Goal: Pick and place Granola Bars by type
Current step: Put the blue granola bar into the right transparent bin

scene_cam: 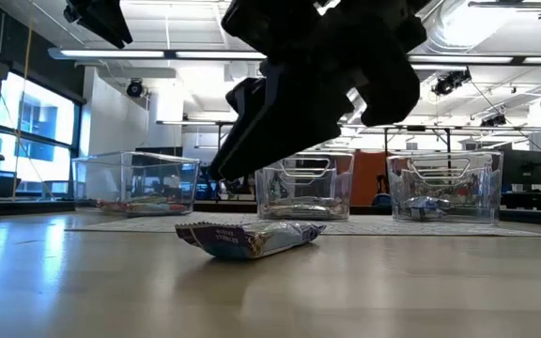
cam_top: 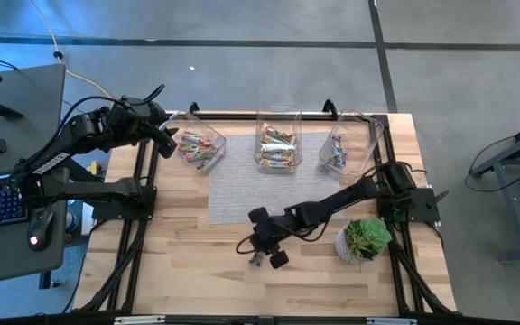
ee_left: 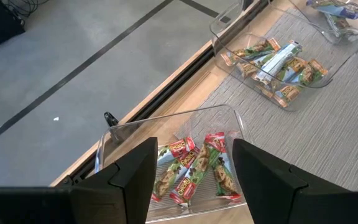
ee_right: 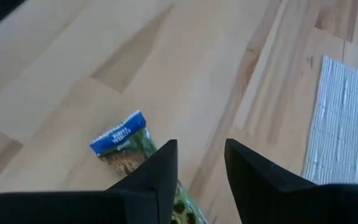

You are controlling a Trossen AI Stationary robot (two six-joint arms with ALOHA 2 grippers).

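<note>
Granola bar [ee_right: 122,144] in a blue-ended wrapper lies flat on the bare wood under my right gripper [ee_right: 201,171], and my fingers [ee_right: 154,177] stand apart with nothing between them, one tip over the bar's near end. I judge I am placed here to come down and pinch it across its narrow width. It lies alone on the tabletop [cam_top: 188,262], so there is open room all round it; only the potted plant [cam_top: 366,238] stands near, by my arm. Beyond the woven mat [cam_top: 242,185] wait three clear bins [cam_top: 278,144], already holding sorted bars, the blue-wrapped ones in the right-hand bin [cam_top: 348,149]. My left gripper [ee_left: 191,171] hovers half open above the left bin [ee_left: 166,124], clear of its rim.
</note>
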